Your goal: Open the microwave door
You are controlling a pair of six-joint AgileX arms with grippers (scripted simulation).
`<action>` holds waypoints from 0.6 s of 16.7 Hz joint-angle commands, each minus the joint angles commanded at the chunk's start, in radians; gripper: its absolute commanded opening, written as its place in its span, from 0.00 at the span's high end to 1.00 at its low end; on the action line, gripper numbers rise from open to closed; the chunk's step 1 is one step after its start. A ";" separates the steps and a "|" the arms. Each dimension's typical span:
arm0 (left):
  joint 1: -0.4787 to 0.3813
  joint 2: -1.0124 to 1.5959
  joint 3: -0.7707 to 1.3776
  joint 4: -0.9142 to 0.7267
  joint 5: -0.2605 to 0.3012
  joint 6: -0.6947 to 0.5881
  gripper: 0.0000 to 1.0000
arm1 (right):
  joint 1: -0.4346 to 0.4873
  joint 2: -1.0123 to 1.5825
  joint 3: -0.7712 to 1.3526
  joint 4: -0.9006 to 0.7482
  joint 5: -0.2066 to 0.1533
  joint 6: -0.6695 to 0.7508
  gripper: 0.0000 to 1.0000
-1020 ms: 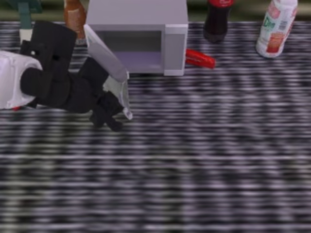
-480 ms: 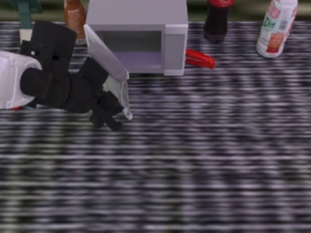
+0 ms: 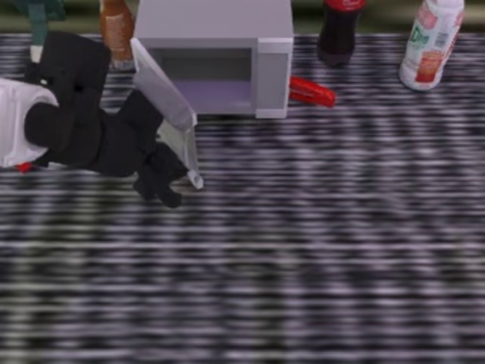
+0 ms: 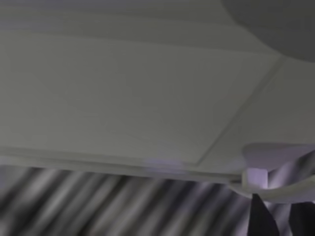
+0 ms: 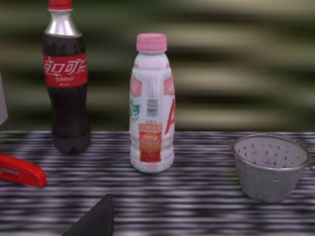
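The cola bottle (image 5: 66,78) has a red label with white writing that gives the Chinese name of Coca-Cola. The pink-capped drink bottle (image 5: 151,105) has a white, red and green label; in the top view a green "D" shows on it, and the rest cannot be read. The top view cuts off the tops of both bottles, as well as a brown bottle (image 3: 116,26) and a green thing (image 3: 39,17) at the far left. A red stapler (image 3: 311,92) lies just beside the right side of the microwave (image 3: 216,53), partly hidden behind it. A metal strainer cup (image 5: 269,167) shows only in the right wrist view. The microwave stands at the back of the striped bench (image 3: 318,250), left of the middle. The microwave door (image 3: 168,106) is partly open, hinged at the left, so the lilac floor inside can be seen. The left end effector (image 3: 168,182) is at the free edge of the door, close in front of the oven, and seems clenched on that edge, though the black fingers (image 4: 260,216) are mostly cut off in the left wrist view. The right end effector is not seen in the top view, and I cannot tell if it is clenched or released; only a dark tip (image 5: 96,219) shows in its own view.
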 joint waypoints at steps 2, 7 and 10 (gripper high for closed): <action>0.005 0.001 0.000 -0.006 0.005 0.010 1.00 | 0.000 0.000 0.000 0.000 0.000 0.000 0.00; 0.005 0.001 0.000 -0.006 0.005 0.010 1.00 | 0.000 0.000 0.000 0.000 0.000 0.000 0.00; 0.005 0.001 0.000 -0.006 0.005 0.010 1.00 | 0.000 0.000 0.000 0.000 0.000 0.000 0.00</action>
